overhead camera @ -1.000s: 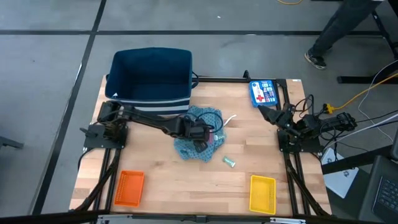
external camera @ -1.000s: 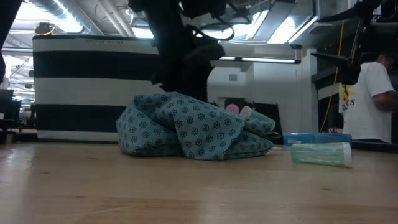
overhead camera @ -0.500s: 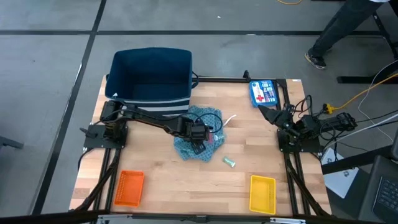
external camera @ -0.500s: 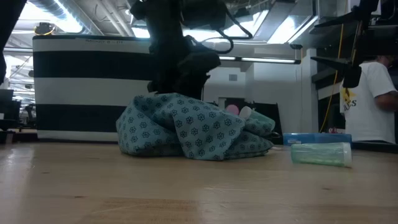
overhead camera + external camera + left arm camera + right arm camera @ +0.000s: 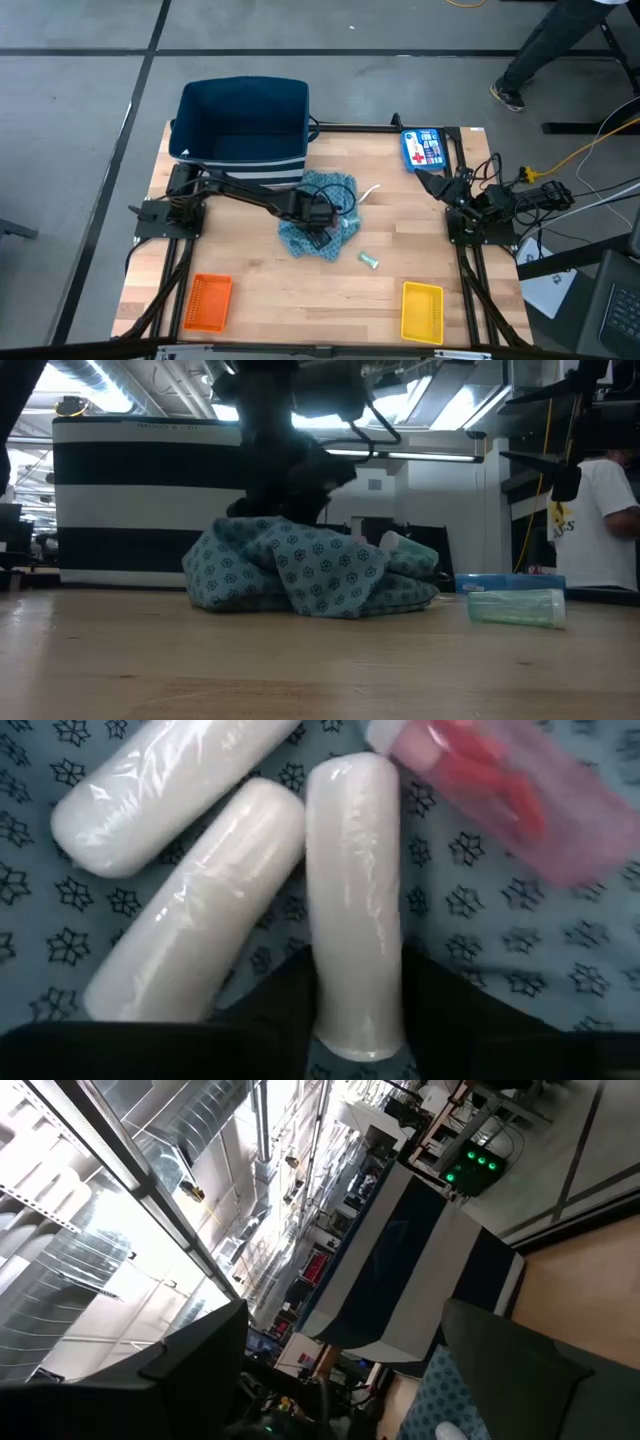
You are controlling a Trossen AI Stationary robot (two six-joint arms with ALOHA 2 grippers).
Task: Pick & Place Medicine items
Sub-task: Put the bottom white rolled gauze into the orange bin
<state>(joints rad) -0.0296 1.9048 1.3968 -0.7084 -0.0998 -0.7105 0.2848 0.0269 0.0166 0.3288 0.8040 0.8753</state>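
Note:
Three white tubes and a pink-red piece point(image 5: 490, 790) lie on the teal patterned cloth point(image 5: 343, 188), which is heaped in the table's middle. My left gripper point(image 5: 320, 214) stands over the heap and is closed around one white tube point(image 5: 352, 870). The two other white tubes point(image 5: 195, 910) lie beside it. A pale green piece point(image 5: 369, 260) lies on the bare wood nearer the front, also seen in the low view as the pale green piece point(image 5: 515, 607). A thin white stick point(image 5: 371, 190) lies at the cloth's right edge. My right gripper point(image 5: 428, 181) waits open at the table's right. My left gripper pinches the white tube by its near end point(image 5: 357, 1015), one finger point(image 5: 280, 1015) on each long side. The fingers come steeply from above. The tube lies flat on the cloth, its other end pointing away from the gripper beside the pink-red piece.
A navy striped bin point(image 5: 243, 122) stands at the far left of the table. A flat blue box with a red cross point(image 5: 423, 148) lies at the far right. An orange tray point(image 5: 210, 302) and a yellow tray point(image 5: 422, 310) sit at the near edge. A person stands beyond the table.
My left gripper has sunk a little onto the cloth heap and tipped more steeply. The cloth's top fold has shifted under it; in the low view the pink piece behind the fold no longer shows.

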